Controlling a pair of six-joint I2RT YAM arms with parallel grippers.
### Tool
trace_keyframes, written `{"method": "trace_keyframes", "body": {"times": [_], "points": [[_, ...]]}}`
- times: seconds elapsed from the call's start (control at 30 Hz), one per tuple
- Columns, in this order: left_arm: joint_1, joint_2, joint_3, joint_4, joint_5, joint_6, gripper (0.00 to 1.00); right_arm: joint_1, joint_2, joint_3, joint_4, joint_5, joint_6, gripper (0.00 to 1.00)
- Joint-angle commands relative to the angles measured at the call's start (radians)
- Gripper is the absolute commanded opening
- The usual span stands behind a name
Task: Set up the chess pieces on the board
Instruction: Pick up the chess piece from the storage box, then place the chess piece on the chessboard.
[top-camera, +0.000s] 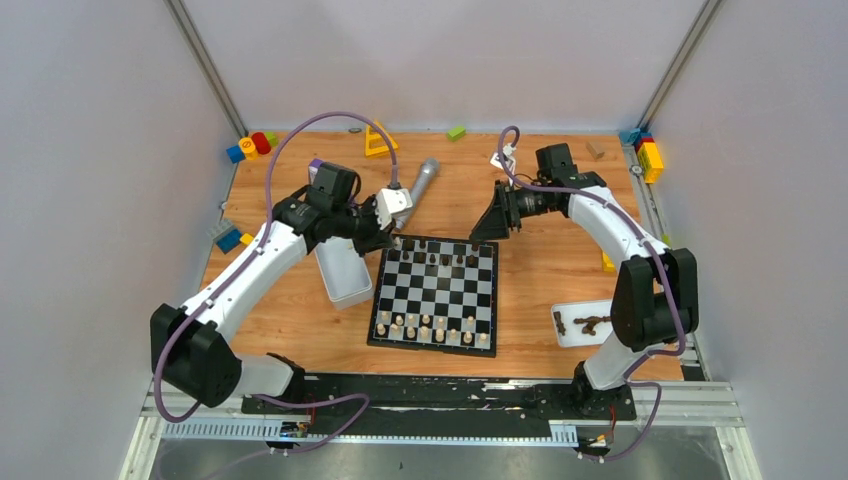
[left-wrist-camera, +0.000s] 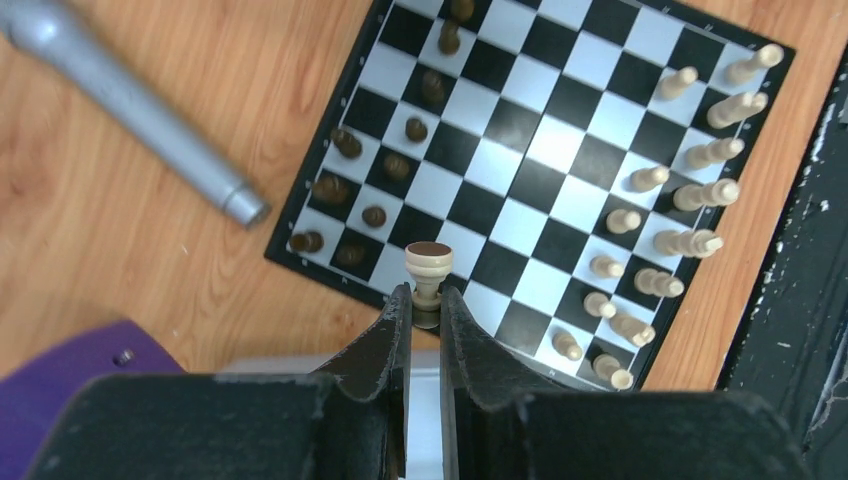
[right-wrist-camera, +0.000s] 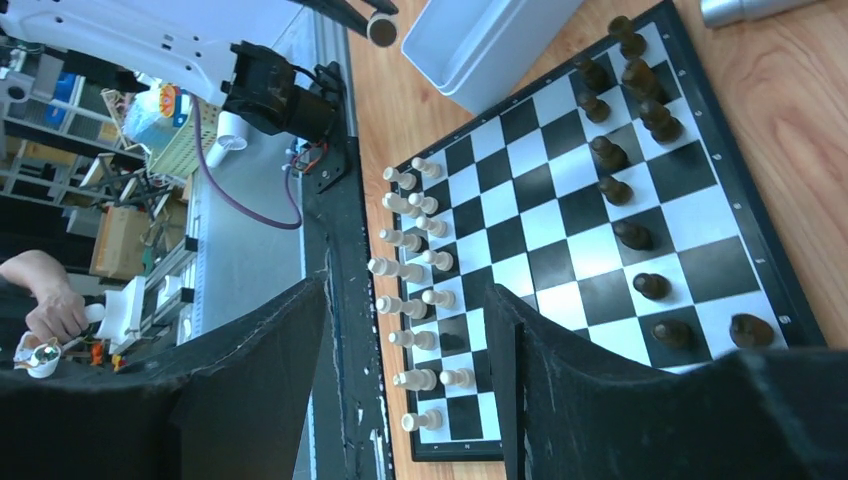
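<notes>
One light-coloured chess piece (left-wrist-camera: 428, 268) sits in the L claw (left-wrist-camera: 425, 297), pinched low on its body between fingers set narrow. A dark round end faces the wrist cam, so the piece may be inverted; type not identifiable. Top view puts this claw over the far-left corner of the chessboard (top-camera: 440, 297), just right of the white bin (top-camera: 343, 272). Far ranks hold dark pcs (top-camera: 432, 258) and near ranks hold light pcs (top-camera: 425, 322), so the held piece belongs on the near side.

Handling (est.): small, light, rigid, smooth turned profile. Low grip force should suffice, but a round section can pivot or slip between flat pads. Take hold at the waist, axis vertical, approach from above. Neighbours stand close and would tip easily.

R claw (right-wrist-camera: 408, 292) hangs near the far-right corner, fingers spread wide, empty. Further right, a white tray (top-camera: 592, 339) on the desk (top-camera: 545, 265) carries more dark pcs.
</notes>
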Motion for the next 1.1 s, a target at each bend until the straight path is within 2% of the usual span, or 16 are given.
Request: {"method": "trace_keyframes", "body": {"times": [0.0, 0.37, 0.7, 1.07], "points": [[-0.081, 0.017, 0.097, -0.038, 0.016, 0.005, 0.17, 0.013, 0.017, 0.035, 0.146, -0.086, 0.105, 0.61], [-0.228, 0.029, 0.151, 0.072, -0.072, -0.042, 0.19, 0.02, -0.027, 0.036, 0.199, -0.118, 0.191, 0.6], [-0.271, 0.043, 0.144, 0.148, -0.092, -0.071, 0.19, 0.022, -0.069, 0.033, 0.198, -0.144, 0.243, 0.57], [-0.338, 0.101, 0.188, 0.166, -0.161, -0.078, 0.19, 0.088, 0.001, 0.051, 0.199, -0.12, 0.263, 0.54]]}}
